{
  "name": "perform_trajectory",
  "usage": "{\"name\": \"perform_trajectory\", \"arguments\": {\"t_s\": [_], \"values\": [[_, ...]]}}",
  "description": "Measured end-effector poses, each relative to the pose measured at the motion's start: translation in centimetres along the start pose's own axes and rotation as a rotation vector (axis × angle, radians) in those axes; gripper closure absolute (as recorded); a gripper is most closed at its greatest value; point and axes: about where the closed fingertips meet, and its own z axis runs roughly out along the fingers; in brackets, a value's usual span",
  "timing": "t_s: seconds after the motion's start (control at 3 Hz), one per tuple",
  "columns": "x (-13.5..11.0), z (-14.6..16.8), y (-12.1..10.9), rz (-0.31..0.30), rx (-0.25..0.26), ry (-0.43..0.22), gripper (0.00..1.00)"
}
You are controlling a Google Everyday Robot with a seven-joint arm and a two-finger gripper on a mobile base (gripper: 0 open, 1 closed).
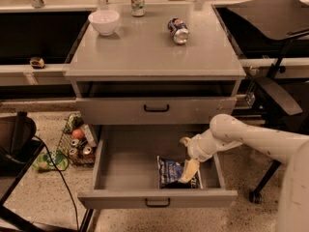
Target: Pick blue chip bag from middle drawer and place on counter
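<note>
Middle drawer [154,198] pulled out. Blue chip bag [170,172] lies flat at its front right. Hand [186,161] inside drawer, over bag's right edge; appears spread, lower finger [189,170] touching bag. Tabletop [145,52] carries white bowl [104,21] and tipped soda can [178,30].

Cream gripper [189,170] over blue chip bag [169,171] (white-striped)

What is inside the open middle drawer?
The blue chip bag lies at the front right of the middle drawer, with the gripper reaching down onto its right side. The part of the bag beneath the gripper is covered.
</note>
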Motion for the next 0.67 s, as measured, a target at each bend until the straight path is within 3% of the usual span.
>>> {"name": "perform_trajectory", "arguments": {"t_s": [0.67], "values": [[3.4,5.2,-2.0,0.005,-0.021,0.044,0.0]]}}
